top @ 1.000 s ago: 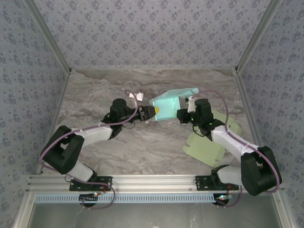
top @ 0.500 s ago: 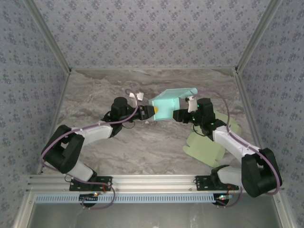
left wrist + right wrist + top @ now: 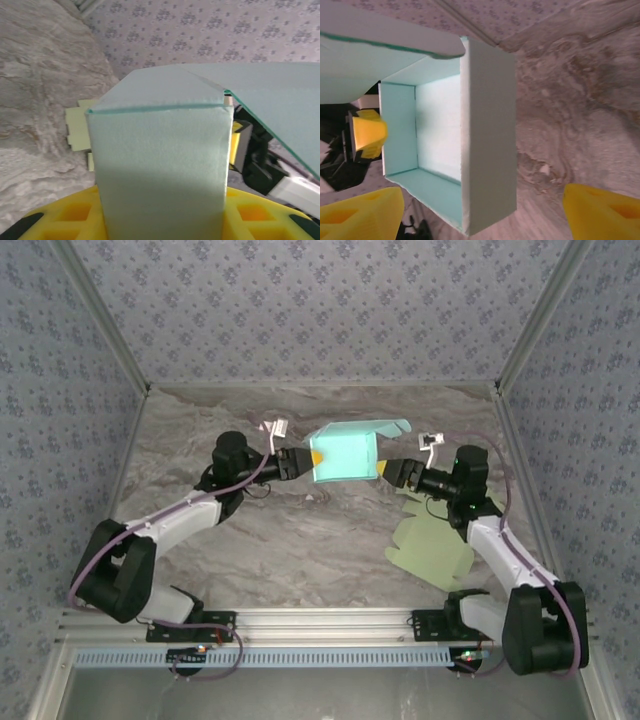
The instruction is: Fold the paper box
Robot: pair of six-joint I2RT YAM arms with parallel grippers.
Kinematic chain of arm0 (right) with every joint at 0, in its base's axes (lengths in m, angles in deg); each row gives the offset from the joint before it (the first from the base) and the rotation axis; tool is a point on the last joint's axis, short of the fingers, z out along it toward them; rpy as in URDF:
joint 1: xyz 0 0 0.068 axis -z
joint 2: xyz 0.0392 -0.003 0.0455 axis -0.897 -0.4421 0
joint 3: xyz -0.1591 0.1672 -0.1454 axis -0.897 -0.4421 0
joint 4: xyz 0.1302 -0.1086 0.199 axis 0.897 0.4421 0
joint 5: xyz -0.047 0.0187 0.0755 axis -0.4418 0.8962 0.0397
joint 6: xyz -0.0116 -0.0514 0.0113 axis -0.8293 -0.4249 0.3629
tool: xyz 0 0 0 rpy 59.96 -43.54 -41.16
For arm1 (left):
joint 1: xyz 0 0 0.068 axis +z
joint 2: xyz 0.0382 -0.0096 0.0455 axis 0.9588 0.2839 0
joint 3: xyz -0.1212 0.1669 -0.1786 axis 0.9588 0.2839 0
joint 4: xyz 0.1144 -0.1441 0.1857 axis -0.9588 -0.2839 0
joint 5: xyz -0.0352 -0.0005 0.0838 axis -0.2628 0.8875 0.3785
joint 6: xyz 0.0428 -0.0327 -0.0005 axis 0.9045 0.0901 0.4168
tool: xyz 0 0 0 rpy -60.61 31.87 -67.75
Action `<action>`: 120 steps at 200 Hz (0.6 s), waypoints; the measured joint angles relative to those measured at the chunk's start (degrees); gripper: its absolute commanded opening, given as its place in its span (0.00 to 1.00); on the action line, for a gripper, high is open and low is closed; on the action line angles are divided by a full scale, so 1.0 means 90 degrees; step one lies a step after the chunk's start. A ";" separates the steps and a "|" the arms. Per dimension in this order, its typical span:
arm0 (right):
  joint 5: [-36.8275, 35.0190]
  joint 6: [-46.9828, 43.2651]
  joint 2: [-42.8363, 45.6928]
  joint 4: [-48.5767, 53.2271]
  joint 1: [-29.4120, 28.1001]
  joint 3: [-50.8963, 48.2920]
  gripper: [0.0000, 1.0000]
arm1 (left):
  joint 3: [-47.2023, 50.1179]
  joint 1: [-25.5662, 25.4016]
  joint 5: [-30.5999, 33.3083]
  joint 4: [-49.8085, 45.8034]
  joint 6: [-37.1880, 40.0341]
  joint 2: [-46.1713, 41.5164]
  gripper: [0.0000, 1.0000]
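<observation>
A teal paper box [image 3: 345, 454] hangs above the middle of the table, its lid flap [image 3: 385, 427] standing out at the back. My left gripper [image 3: 311, 459] is shut on the box's left wall, which rises between the yellow pads [image 3: 62, 216] in the left wrist view as box [image 3: 160, 165]. My right gripper [image 3: 388, 470] sits just right of the box, open and off it. In the right wrist view the box [image 3: 487, 135] shows its hollow inside, with my yellow fingers [image 3: 361, 216] spread wide on either side.
Flat pale green paper cut-outs [image 3: 432, 551] lie on the marble table [image 3: 300, 540] at the right, under my right arm, with another piece [image 3: 478, 496] behind it. Patterned walls [image 3: 320, 310] close in the back and both sides.
My right gripper has opened, let go of the box and drawn back to the right. My left arm has shifted the box slightly left and up, still holding it.
</observation>
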 measured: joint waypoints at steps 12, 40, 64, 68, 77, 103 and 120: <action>0.0243 0.0413 -0.0216 -0.0413 -0.0027 0.0000 0.84 | -0.0034 0.0000 -0.0092 0.0066 -0.0177 0.0002 0.39; 0.0466 0.1370 -0.0544 -0.1224 -0.0068 0.0000 0.84 | -0.0119 0.0000 -0.0301 0.0352 -0.0563 0.0083 0.39; 0.0481 0.2178 -0.0663 -0.1894 -0.0068 0.0053 0.82 | -0.0177 0.0024 -0.0432 0.0780 -0.0954 0.0291 0.38; 0.0464 0.2307 -0.0692 -0.1996 -0.0068 0.0068 0.82 | -0.0177 0.0027 -0.0447 0.0879 -0.1064 0.0333 0.38; 0.0420 0.2579 -0.0760 -0.2225 -0.0066 0.0102 0.82 | -0.0177 0.0046 -0.0464 0.1052 -0.1214 0.0423 0.38; 0.0187 0.3410 -0.1037 -0.2977 -0.0073 0.0136 0.79 | -0.0168 0.0126 -0.0474 0.1328 -0.1564 0.0542 0.38; -0.0075 0.3832 -0.1195 -0.3361 -0.0160 0.0136 0.78 | -0.0138 0.0163 -0.0469 0.1508 -0.1734 0.0542 0.38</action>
